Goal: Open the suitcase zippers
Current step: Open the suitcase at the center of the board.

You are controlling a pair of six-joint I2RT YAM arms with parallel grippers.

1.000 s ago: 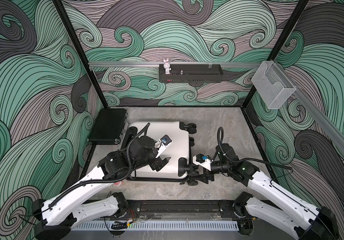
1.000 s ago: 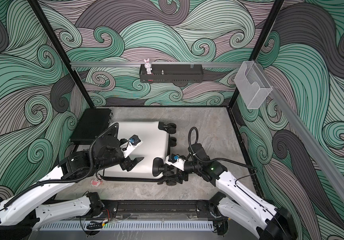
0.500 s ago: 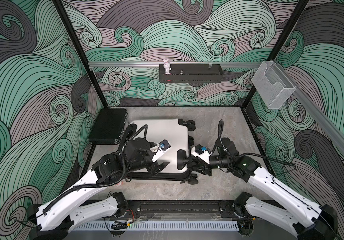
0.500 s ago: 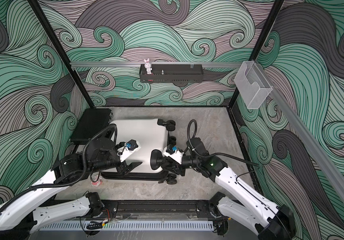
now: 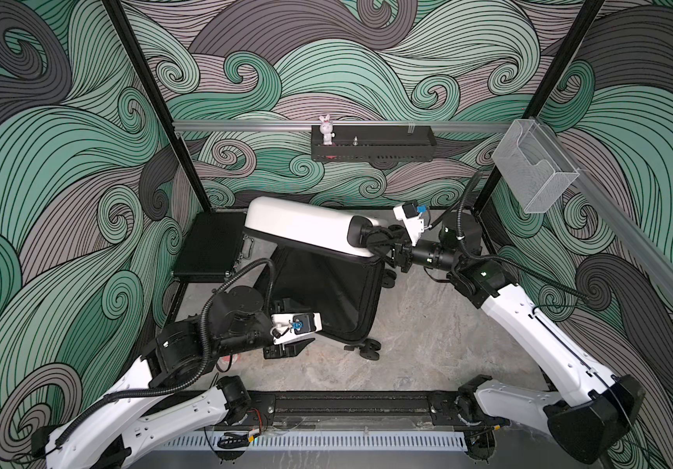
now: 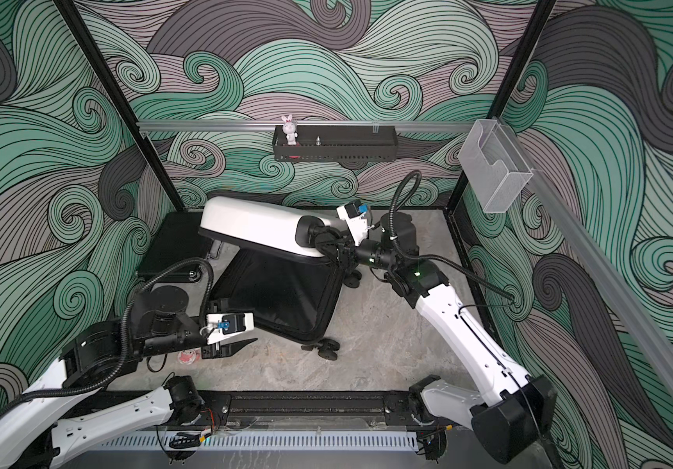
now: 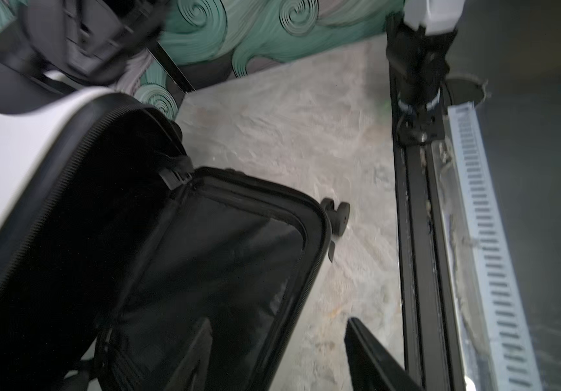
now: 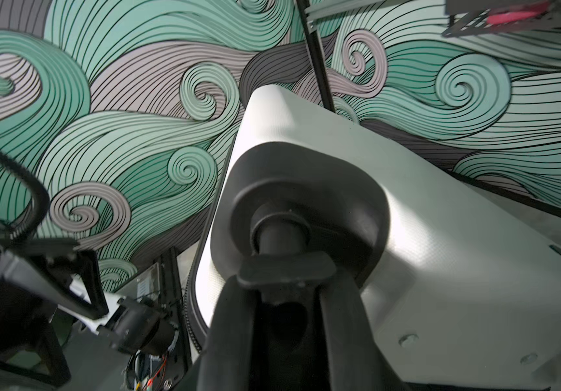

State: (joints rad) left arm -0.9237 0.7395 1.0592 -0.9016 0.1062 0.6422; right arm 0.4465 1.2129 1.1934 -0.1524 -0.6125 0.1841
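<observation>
The white suitcase (image 5: 302, 227) (image 6: 253, 223) lies open: its upper shell is tilted up at the back and the black-lined lower shell (image 5: 322, 292) rests on the table. My right gripper (image 5: 383, 243) (image 8: 285, 287) is shut on a black wheel (image 8: 284, 267) at the raised shell's corner. The zippers (image 7: 52, 199) show as a parted black toothed band along the shell edges. High above the case's front-left corner my left gripper (image 5: 290, 349) (image 7: 282, 338) is open. One of its fingers (image 7: 201, 345) is over the lining and the other is over the table.
A flat black briefcase (image 5: 209, 247) lies left of the case. The lower shell's wheels (image 5: 369, 349) stick out at the right. A small pink object (image 6: 186, 357) sits by the left arm. A black shelf (image 5: 371, 146) and a clear box (image 5: 533, 170) hang on the walls.
The right gripper closed on a wheel and swung the upper shell up and back, exposing the black lining. The left gripper came off the lid and moved toward the front-left corner.
</observation>
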